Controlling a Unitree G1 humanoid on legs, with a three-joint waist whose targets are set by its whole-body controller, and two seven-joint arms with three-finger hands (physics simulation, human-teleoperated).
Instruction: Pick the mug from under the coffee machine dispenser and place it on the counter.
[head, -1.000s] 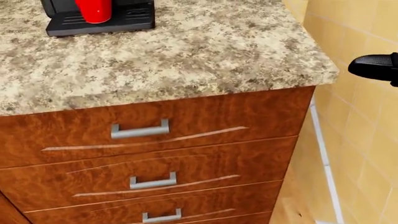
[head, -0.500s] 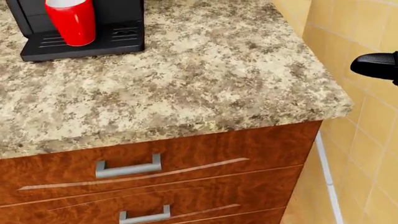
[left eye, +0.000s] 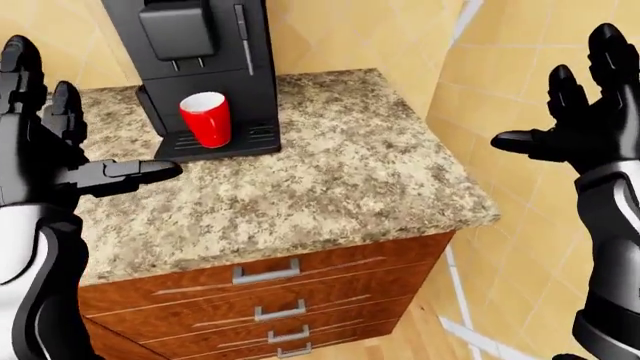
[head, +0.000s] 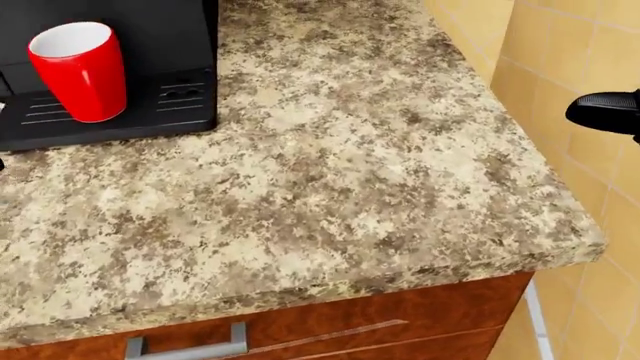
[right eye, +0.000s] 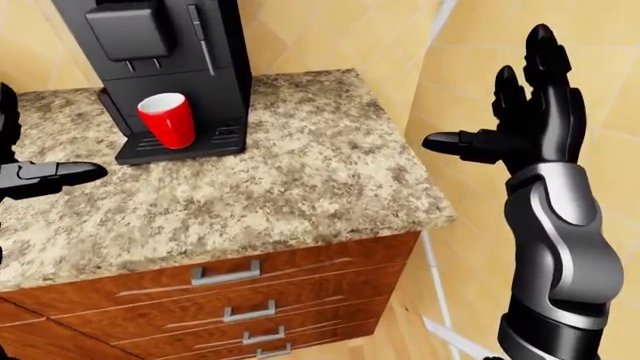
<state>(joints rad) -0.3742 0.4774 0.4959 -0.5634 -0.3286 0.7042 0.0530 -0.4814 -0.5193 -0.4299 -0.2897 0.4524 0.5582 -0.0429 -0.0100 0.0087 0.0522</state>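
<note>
A red mug (left eye: 206, 118) with a white inside stands upright on the drip tray of the black coffee machine (left eye: 195, 45), under its dispenser, at the upper left of the left-eye view. The mug also shows in the head view (head: 80, 71). My left hand (left eye: 70, 127) is open and empty, raised at the left edge, well left of and below the mug. My right hand (right eye: 520, 124) is open and empty, raised off the counter's right end, far right of the mug. Only its thumb tip (head: 608, 111) shows in the head view.
The speckled granite counter (left eye: 330, 180) runs right from the machine and ends at a corner beside the tiled yellow wall (left eye: 500, 82). Wooden drawers (left eye: 270, 285) with metal handles sit under the counter. A narrow floor gap lies between cabinet and wall.
The head camera has tilted up or moved closer: counter and mug slid down in the picture, and the drawers have mostly dropped out of view. The right thumb tip stays at the right edge.
</note>
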